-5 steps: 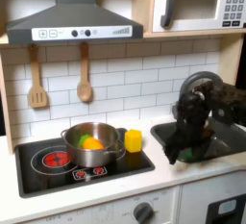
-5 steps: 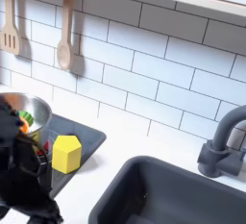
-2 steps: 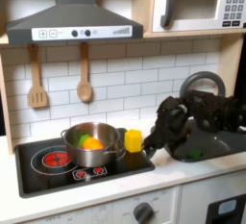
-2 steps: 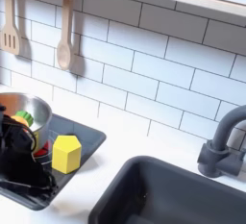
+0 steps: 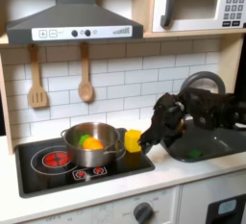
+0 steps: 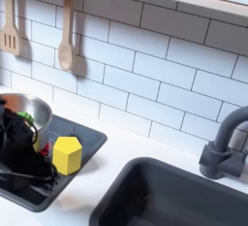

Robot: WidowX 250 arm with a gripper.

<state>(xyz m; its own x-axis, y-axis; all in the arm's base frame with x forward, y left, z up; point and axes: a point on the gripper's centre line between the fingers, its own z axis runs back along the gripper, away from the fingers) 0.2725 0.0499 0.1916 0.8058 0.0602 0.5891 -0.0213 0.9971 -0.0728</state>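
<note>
In the first exterior view, the black tool (image 5: 147, 141) hovers just beside a yellow block (image 5: 133, 140) standing on the stove (image 5: 38, 169) next to the steel pot (image 5: 93, 143); whether its jaws are spread cannot be told.

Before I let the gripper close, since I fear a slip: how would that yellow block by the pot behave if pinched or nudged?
The yellow block looks rigid, so it probably won't squash. Its flat faces suggest it would slide rather than roll on the stove top. It looks like a small toy, likely light; the gripper beside it could knock it easily.
</note>
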